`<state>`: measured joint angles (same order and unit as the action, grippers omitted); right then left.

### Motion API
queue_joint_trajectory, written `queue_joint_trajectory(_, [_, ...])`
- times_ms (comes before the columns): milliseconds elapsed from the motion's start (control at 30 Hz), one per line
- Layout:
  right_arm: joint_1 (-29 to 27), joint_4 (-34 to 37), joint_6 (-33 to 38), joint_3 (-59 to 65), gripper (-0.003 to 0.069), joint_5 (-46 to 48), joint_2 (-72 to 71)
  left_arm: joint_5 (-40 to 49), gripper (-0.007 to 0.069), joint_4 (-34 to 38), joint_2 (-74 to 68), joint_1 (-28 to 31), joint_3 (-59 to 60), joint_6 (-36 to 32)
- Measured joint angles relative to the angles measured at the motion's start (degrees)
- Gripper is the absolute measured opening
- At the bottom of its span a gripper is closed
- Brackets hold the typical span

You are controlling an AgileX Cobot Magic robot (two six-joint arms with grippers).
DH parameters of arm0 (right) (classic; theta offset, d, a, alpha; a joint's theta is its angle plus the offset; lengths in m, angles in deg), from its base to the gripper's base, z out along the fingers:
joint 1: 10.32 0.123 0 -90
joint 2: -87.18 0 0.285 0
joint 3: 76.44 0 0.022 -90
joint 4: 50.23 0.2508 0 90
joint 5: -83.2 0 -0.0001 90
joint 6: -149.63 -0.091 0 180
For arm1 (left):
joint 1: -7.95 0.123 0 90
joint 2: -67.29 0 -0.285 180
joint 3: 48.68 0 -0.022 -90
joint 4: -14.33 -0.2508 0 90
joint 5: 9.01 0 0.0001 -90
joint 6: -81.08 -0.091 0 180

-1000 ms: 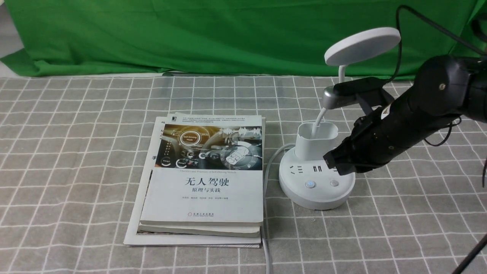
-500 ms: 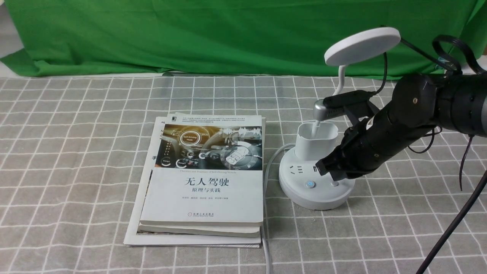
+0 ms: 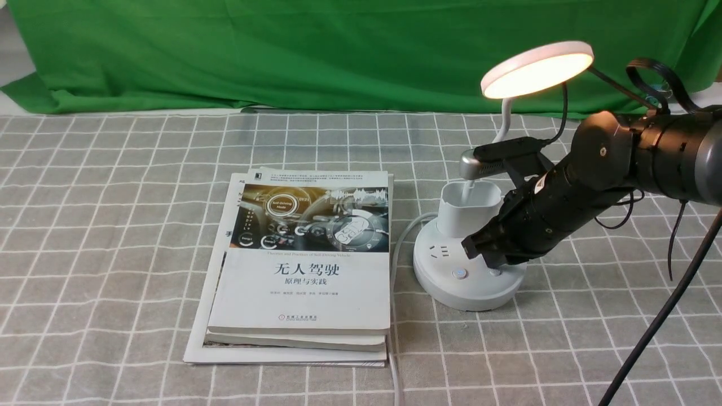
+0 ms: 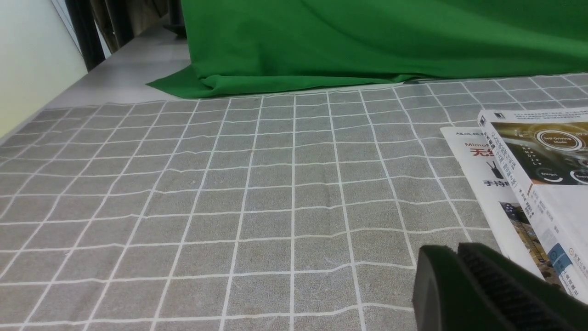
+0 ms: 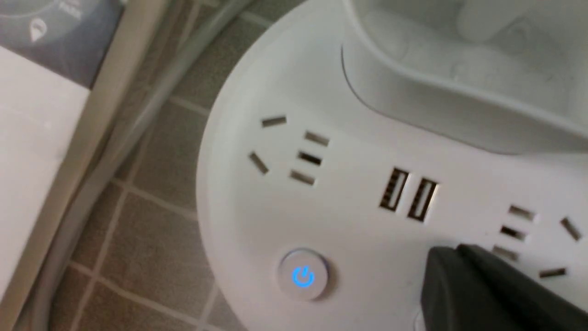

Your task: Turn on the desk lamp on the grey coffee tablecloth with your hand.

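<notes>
One arm in play: right gripper (image 3: 484,256), jaws clenched empty, tip down on the right button (image 3: 496,273) of the desk lamp (image 3: 468,211); lamp lit, standing on the grey coffee tablecloth (image 3: 113,225) beside the books (image 3: 304,265).

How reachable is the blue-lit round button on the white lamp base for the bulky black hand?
Probably yes: the hand sits at that base, just beside the button, with nothing between them.

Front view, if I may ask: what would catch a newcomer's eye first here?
The glowing disc head of the desk lamp, far right, stands out against the green backdrop. Below it the shut right gripper sits on the lamp's round base, beside a blue-lit button. A stack of books lies mid-table on the grey coffee tablecloth.
</notes>
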<state>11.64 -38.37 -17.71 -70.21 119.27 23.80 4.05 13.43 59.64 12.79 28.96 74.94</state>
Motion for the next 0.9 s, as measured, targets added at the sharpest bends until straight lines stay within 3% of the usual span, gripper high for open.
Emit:
queue_joint_trajectory(433, [0.0,0.5,0.1,2.3,0.0034,1.6,-9.0,0.0,0.0019,0.0,0.0,0.0,0.0,0.0])
queue_joint_trajectory(567, [0.0,0.5,-0.2,8.3,0.0034,2.2,-13.3,0.0,0.0019,0.0,0.0,0.0,0.0,0.0])
queue_joint_trajectory(900, [0.0,0.5,-2.6,26.8,0.0034,3.5,-40.2,0.0,0.0019,0.0,0.0,0.0,0.0,0.0])
